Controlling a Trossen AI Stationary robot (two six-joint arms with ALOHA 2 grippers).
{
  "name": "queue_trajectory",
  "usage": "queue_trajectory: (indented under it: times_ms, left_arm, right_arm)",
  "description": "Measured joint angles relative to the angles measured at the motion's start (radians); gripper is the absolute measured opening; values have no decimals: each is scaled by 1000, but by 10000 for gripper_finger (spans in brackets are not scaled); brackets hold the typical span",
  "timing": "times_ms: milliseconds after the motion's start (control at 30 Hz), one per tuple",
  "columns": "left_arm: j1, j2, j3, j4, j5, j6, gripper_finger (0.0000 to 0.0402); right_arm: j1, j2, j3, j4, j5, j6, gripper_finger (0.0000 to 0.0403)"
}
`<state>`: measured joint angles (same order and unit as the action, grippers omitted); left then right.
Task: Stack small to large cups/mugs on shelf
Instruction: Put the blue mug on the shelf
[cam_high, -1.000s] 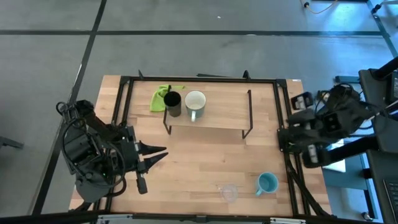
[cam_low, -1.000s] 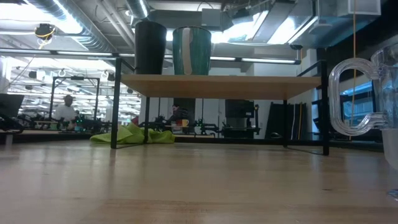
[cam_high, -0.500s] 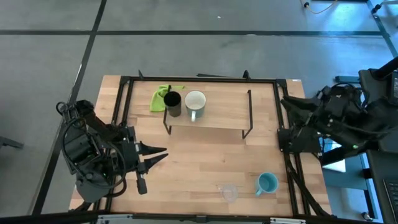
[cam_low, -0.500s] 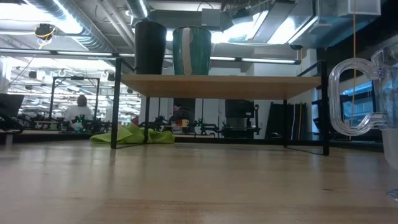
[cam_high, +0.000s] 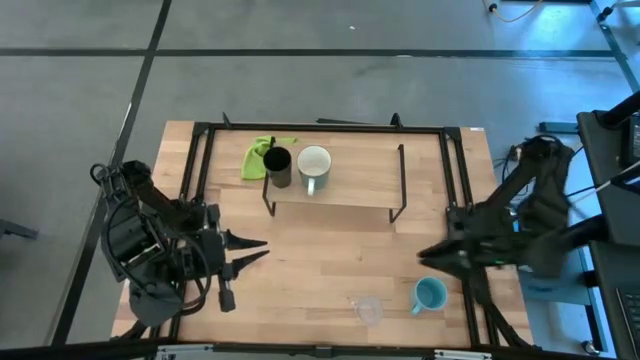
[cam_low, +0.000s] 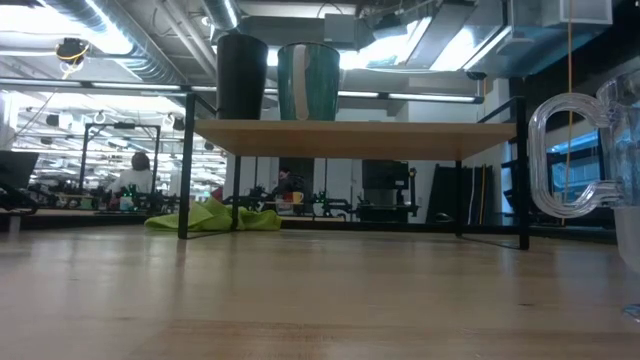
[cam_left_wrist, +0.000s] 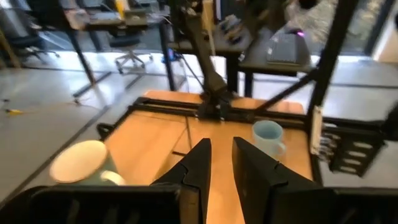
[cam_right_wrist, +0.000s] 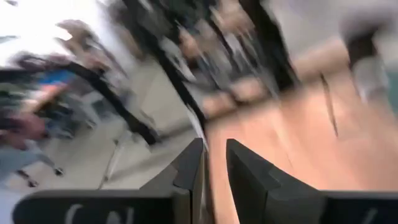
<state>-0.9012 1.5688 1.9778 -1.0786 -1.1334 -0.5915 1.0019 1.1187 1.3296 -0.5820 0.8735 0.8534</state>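
At the left of the high view the left tool (cam_high: 252, 254) is seen parked over the worktop (cam_high: 330, 250), unmoved over the last second, its fingers narrowly parted and nothing grasped between them.

On the shelf (cam_high: 350, 185), in the upper middle of the frame, the black cup (cam_high: 278, 165) and the white mug (cam_high: 314, 165) are stood side by side at the shelf's left end, just beside each other; neither is nested. No contents can be made out in either. A green cloth (cam_high: 260, 155) is left on the worktop just behind the black cup.

In the lower middle, the clear cup (cam_high: 368, 309) is stood upright near the front edge, apparently empty, and the light blue mug (cam_high: 430, 294) just right of it, also with nothing seen inside.

The change is at the right: the right tool (cam_high: 428, 256) has been swung from the worktop's right edge down toward the light blue mug and is now poised just above-left of it, fingers slightly apart, nothing held. A pick of that mug is judged to be next; two vessels remain to be shelved.
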Motion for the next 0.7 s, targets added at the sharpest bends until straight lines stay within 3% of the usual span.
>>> queue_trajectory:
  times_ms: [67,133,233,333,500,600,700]
  left_arm:
    - [6,-5,0,-3,71,-1,60]
    - [19,-11,0,-3,161,-2,60]
    - [35,-12,1,-2,243,-2,60]
    - [45,-12,1,-2,292,-11,60]
    - [47,-12,1,-3,316,-29,60]
    - [47,-12,1,-15,318,-36,60]
    - [51,-12,1,-33,317,-80,60]
  right_arm:
    - [-63,0,-87,-64,-124,176,72]
    - [-140,3,-185,3,-318,215,72]
    - [-261,12,-291,256,-541,99,72]
    - [-362,32,-286,335,-635,-87,72]
    - [-471,66,-41,114,-616,-439,72]
    - [-494,109,181,-186,-476,-635,72]
    - [-524,161,429,-574,-431,-627,72]
